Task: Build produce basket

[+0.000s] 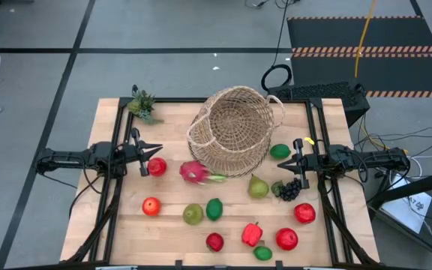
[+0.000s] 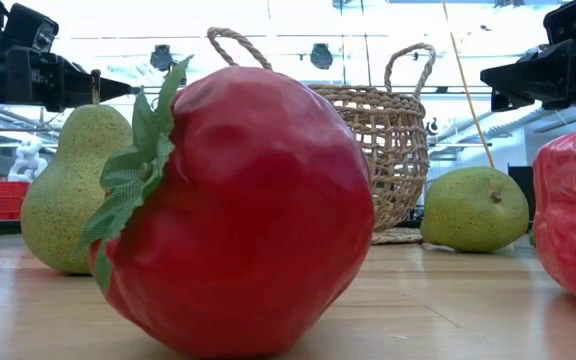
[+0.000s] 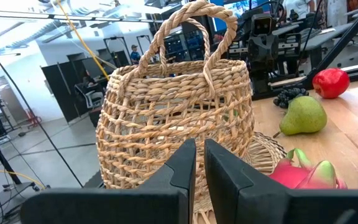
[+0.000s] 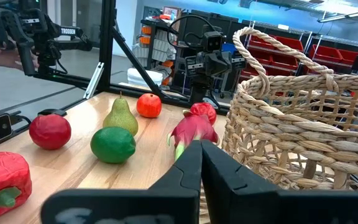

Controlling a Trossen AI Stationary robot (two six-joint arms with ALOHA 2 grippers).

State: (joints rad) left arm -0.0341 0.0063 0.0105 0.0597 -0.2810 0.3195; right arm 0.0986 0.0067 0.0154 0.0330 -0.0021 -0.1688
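In the low view, the basket (image 2: 388,150) is hidden in large part behind a big red fruit (image 2: 238,210) at the centre of the frame. A red pepper (image 2: 573,225) is cut off by the right edge. The people in the background of the left wrist view are too small to be told.

Tan woven wicker on the basket (image 1: 235,129), pale wood grain on the worktop (image 1: 118,217). Pink with green tips on the dragonfruit (image 1: 195,172), red on the pepper (image 1: 251,234), dark purple on the grapes (image 1: 289,189), green on the lime (image 1: 214,208).
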